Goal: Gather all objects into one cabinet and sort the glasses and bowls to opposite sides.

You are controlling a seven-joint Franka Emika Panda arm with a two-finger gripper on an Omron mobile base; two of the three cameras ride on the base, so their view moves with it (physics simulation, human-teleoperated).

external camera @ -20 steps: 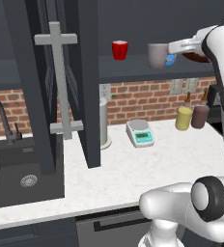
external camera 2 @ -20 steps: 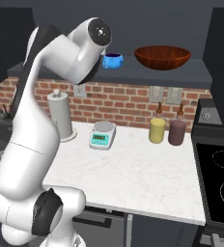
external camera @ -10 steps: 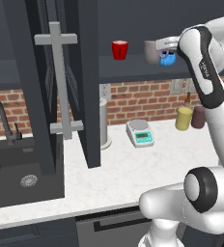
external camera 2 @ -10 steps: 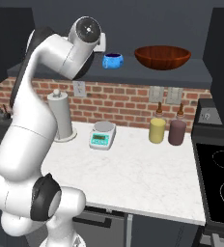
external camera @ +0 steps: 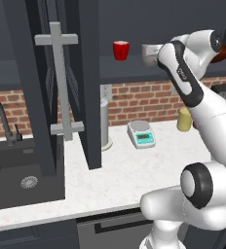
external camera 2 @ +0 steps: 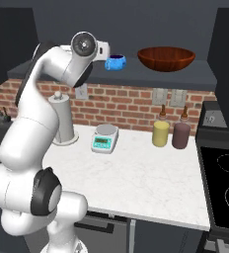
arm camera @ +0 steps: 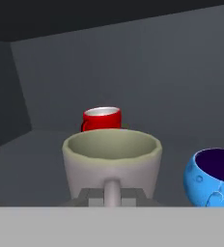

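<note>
Mug (arm camera: pixel 112 161) sits pinched by its handle in your gripper (arm camera: pixel 112 198); red cup (arm camera: pixel 102 118), blue bowl (arm camera: pixel 214 181), brown bowl (external camera 2: pixel 166 58) are shelved; set it by the cup.

White glossy arm (external camera: pixel 193 87), rounded segments, dark grey joint discs, small dark lettering.
</note>
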